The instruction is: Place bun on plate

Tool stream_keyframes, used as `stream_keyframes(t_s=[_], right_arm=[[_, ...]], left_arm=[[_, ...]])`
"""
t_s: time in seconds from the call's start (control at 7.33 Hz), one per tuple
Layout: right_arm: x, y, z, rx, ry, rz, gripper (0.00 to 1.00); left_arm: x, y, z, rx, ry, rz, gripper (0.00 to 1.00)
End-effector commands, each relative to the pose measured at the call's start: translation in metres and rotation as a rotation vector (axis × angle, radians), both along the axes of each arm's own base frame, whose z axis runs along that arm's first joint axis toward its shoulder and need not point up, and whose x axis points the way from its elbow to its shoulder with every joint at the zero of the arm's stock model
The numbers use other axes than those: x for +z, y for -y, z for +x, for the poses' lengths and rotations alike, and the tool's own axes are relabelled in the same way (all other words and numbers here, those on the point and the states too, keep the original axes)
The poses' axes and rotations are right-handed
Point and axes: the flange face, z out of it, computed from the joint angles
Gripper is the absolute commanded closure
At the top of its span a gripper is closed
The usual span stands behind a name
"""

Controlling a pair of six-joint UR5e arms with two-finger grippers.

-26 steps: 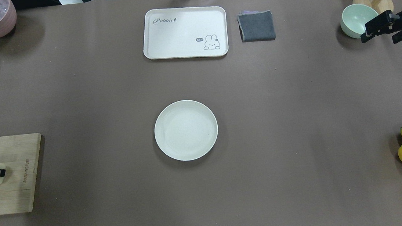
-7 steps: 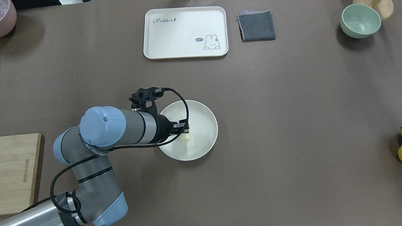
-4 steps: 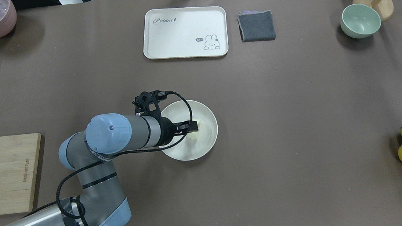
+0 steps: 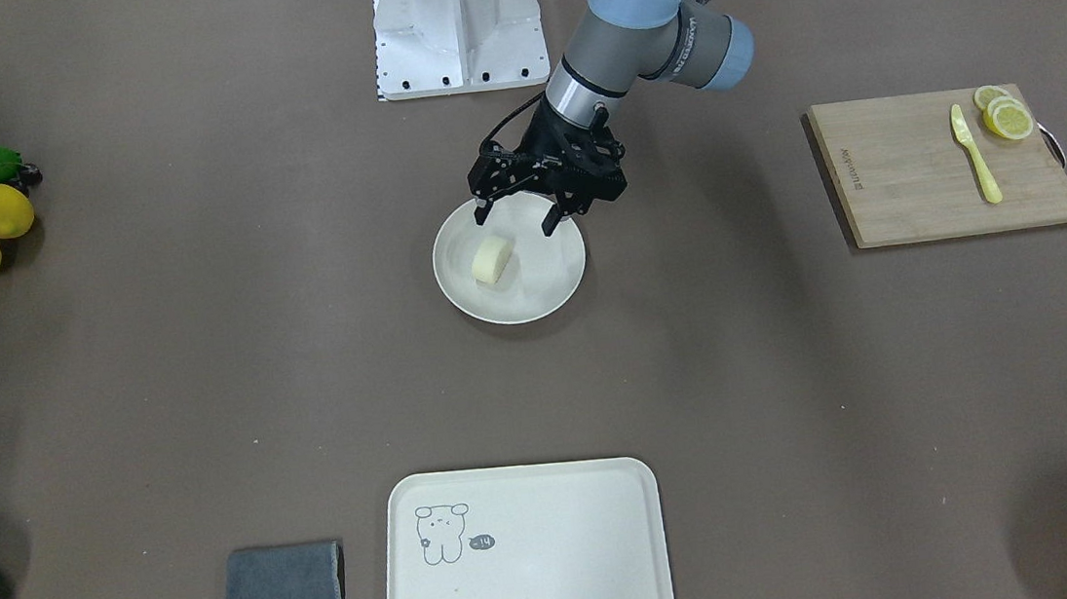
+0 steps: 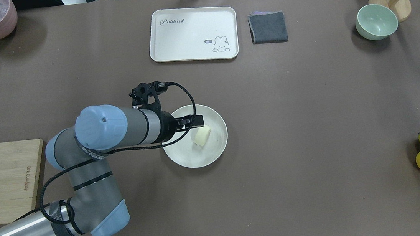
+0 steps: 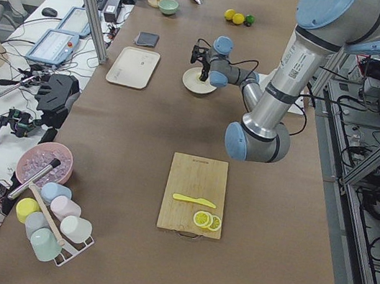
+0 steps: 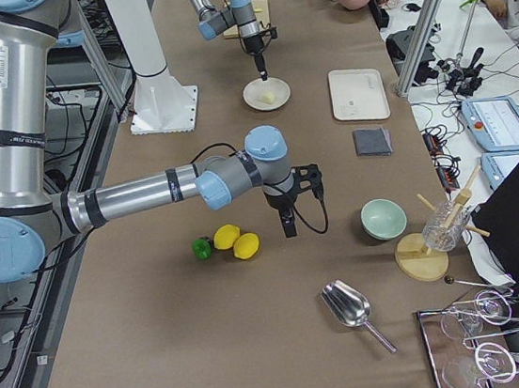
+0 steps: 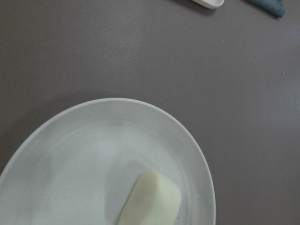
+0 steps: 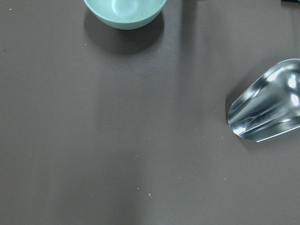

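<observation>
The left end effector (image 4: 516,221) is letting go. Half a second ago it was pinching the bun (image 5: 202,135). Now its fingers are spreading wide and hanging just above the plate (image 5: 184,155). The bun is lying free on the plate, so the job is looking done. The bun is lying on its side. In the overhead view its long way is slanting from near-left to far-right.

The bun (image 4: 492,258), a small pale cream lump, lies on its side in the plate (image 4: 547,283), slightly off centre. The plate is round, off-white and shallow.
</observation>
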Motion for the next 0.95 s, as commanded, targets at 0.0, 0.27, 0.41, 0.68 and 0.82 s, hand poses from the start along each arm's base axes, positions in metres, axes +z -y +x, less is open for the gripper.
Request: stream_keyframes(t_s=[0.0, 0.27, 0.41, 0.68, 0.82], right_arm=[[0.015, -0.008, 0.011, -0.066, -0.015, 0.039, 0.00], [0.023, -0.016, 0.060, -0.047, 0.034, 0.066, 0.00], [0.033, -0.027, 0.075, -0.057, 0.036, 0.079, 0.00], [0.046, -0.038, 0.121, -0.083, 0.005, 0.045, 0.00], [0.045, -0.033, 0.132, -0.101, 0.002, 0.009, 0.00]], left_arm=[[-0.009, 0.036, -0.083, 0.093, 0.194, 0.038, 0.03], [0.025, 0.093, -0.190, 0.189, 0.304, 0.081, 0.03], [0.050, 0.122, -0.248, 0.231, 0.360, 0.111, 0.03], [0.110, 0.160, -0.352, 0.296, 0.525, 0.166, 0.03], [0.141, 0.169, -0.408, 0.333, 0.585, 0.138, 0.03]])
